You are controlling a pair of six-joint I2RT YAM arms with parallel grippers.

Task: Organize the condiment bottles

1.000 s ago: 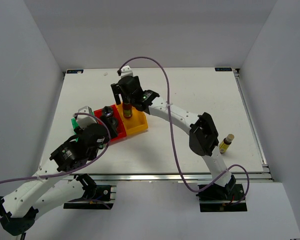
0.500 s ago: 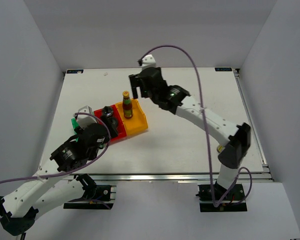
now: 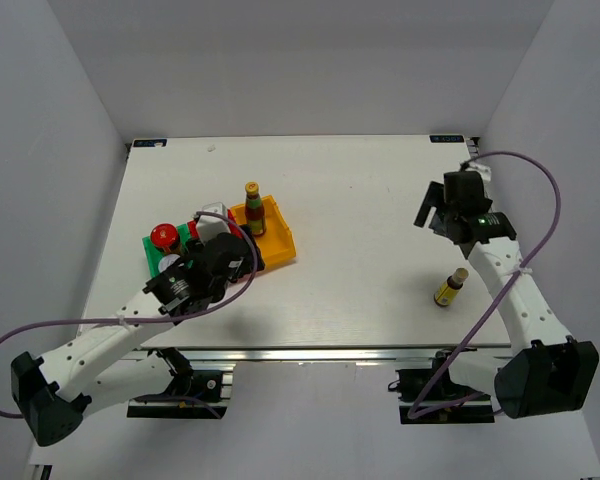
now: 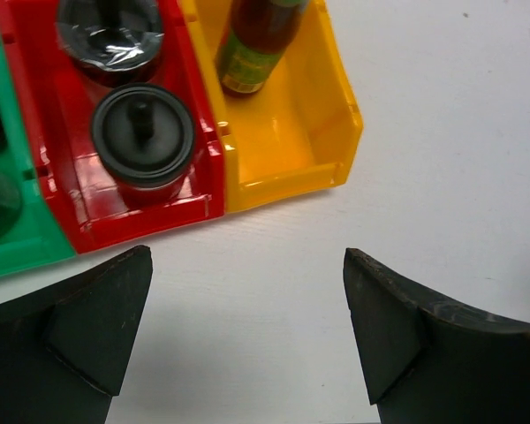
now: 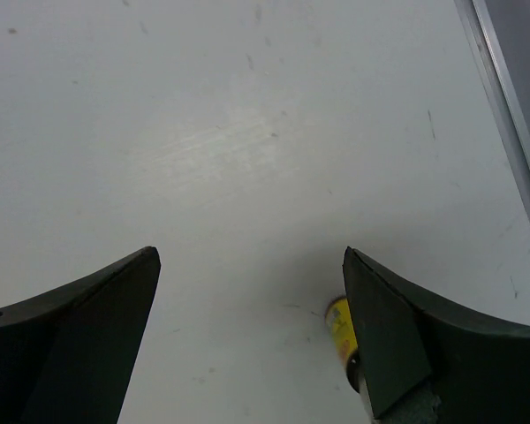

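The slim sauce bottle [image 3: 251, 209] with a green neck stands in the yellow bin [image 3: 276, 243]; it also shows in the left wrist view [image 4: 254, 46]. Two black-lidded jars sit in the red bin [image 4: 187, 190]. A red-lidded jar [image 3: 164, 237] sits in the green bin [image 3: 158, 262]. A small yellow bottle [image 3: 450, 287] stands on the table at the right, partly behind my right finger [image 5: 339, 329]. My left gripper [image 3: 238, 266] [image 4: 247, 336] is open and empty before the bins. My right gripper [image 3: 432, 213] [image 5: 252, 336] is open and empty above bare table.
The green bin [image 4: 13, 238] holds dark jars at the left edge of the left wrist view. The table's metal rail [image 5: 512, 115] runs close on the right. My left arm hides most of the red bin from above.
My right arm has left the sauce bottle standing in the yellow bin and swung to the table's right side. My left arm has moved slightly right at the front of the bins.
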